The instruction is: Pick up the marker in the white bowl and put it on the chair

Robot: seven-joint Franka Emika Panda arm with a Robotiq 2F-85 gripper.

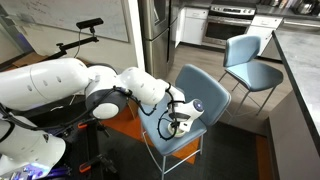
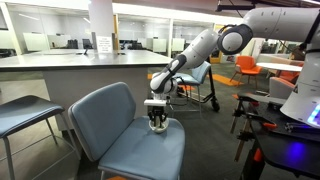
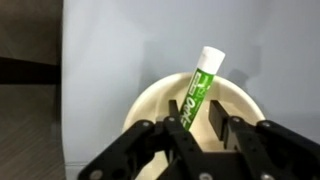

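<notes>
The green marker (image 3: 200,85) lies tilted in the white bowl (image 3: 150,100), its white cap pointing away over the rim. The bowl stands on the seat of the larger blue-grey chair (image 1: 203,98), which also shows in an exterior view (image 2: 110,115). My gripper (image 3: 192,125) hangs at a slight tilt over the bowl, open, with the marker's lower end between its fingers. The marker lies against one finger and a gap shows at the other. In both exterior views the gripper (image 1: 182,122) (image 2: 157,120) sits just above the seat and hides most of the bowl.
A like chair that looks smaller (image 1: 250,60) stands by a long counter (image 1: 300,85); it also shows at the edge of an exterior view (image 2: 20,112). The robot's base and stand (image 2: 285,120) are close beside the chair. Orange chairs (image 2: 245,65) stand farther back.
</notes>
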